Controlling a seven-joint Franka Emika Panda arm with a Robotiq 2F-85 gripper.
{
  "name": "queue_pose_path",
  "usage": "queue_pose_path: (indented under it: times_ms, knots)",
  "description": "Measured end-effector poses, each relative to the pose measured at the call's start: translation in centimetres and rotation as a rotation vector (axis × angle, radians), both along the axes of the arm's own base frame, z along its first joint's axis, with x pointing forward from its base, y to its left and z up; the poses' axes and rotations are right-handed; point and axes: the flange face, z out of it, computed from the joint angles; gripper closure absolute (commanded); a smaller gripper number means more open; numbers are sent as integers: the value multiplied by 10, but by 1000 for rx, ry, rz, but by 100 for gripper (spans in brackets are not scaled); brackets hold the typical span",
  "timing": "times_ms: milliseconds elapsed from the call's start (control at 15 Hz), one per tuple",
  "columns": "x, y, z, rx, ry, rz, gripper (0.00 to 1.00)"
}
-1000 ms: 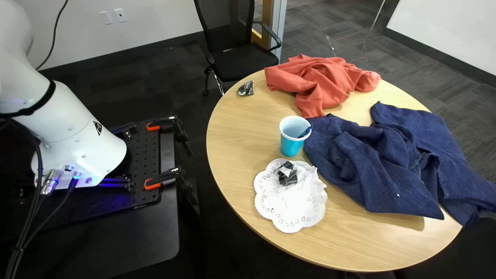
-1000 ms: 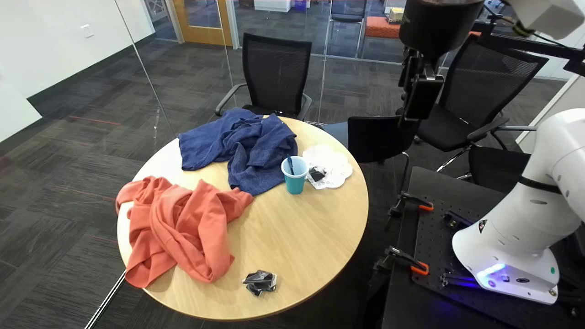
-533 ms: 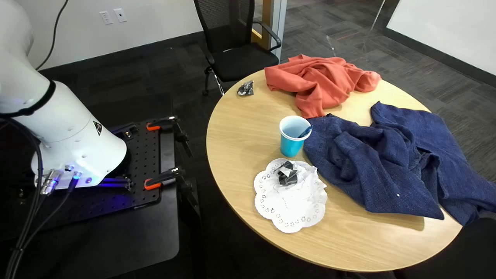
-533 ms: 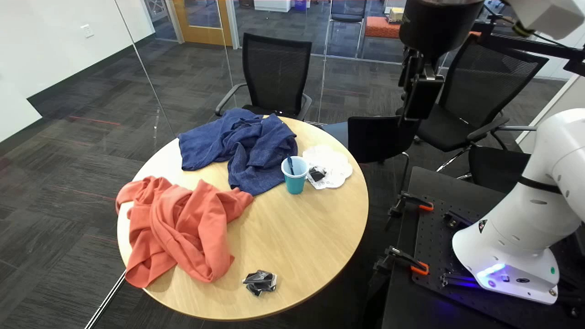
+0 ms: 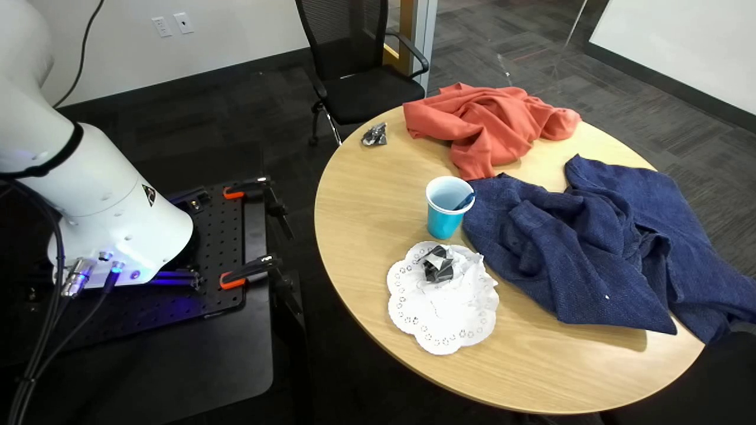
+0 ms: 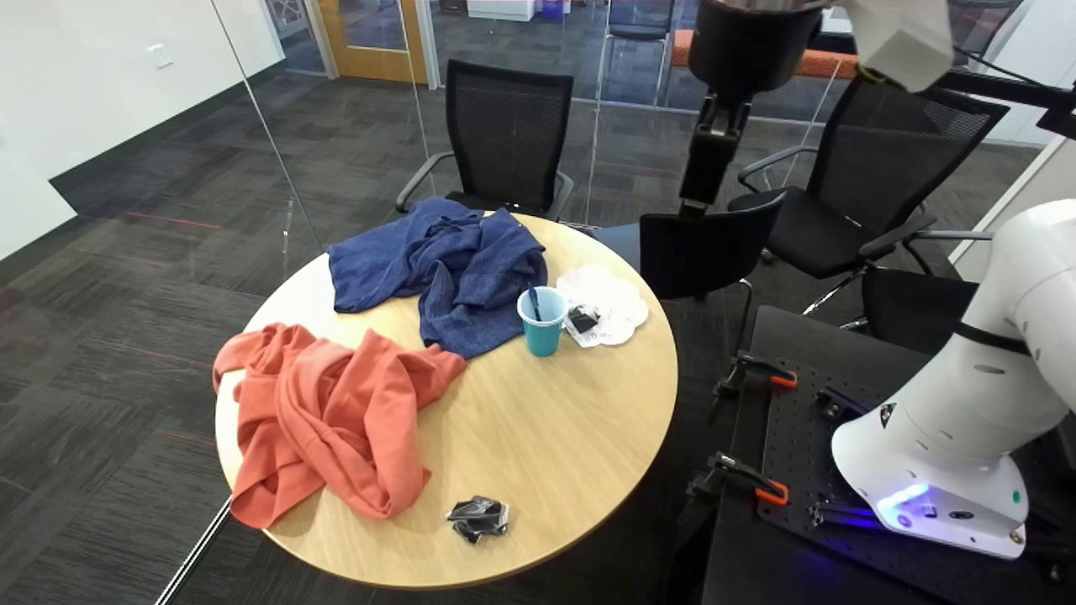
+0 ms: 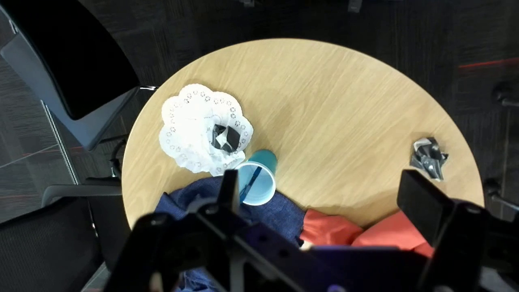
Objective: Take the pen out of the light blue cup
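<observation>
The round wooden tabletop (image 5: pixel 372 195) offers me its broadest bare stretch along the edge facing the arm (image 6: pixel 933 462), in both exterior views. The navy cloth (image 5: pixel 531 236), heaped in folds, takes up much of the opposite part and, in an exterior view, spills past the edge. The red cloth (image 6: pixel 336 420), crumpled, lies beside it and reaches the edge. The scalloped white doily (image 5: pixel 410 295) sits near the edge, with a narrow margin of wood outside it; crumpled white paper (image 5: pixel 472 280) rests on top. My end effector (image 7: pixel 320 184) hangs well above the tabletop, released, its fingers (image 7: pixel 421 202) wide apart in the wrist view. The light blue cup (image 5: pixel 444 224) stands upright near both doily and navy cloth; whether it touches either I cannot tell, but its flank toward the arm borders on bare wood. One black wrapper (image 6: pixel 479 518) lies near the edge, well apart from the cup, with bare wood between; a second black wrapper (image 5: pixel 438 265) rests on the doily by the paper. The dark blue pen (image 7: pixel 251 182) leans inside the cup, against its rim on the navy cloth's side.
</observation>
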Motion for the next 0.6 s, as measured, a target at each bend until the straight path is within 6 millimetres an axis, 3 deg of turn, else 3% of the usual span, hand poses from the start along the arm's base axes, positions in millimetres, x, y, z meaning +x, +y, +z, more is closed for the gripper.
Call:
queue_pose_path:
  times_ms: [200, 600]
  knots:
    - [27, -15, -16, 27, -63, -72, 0]
    - [71, -38, -67, 13, -170, -182, 0]
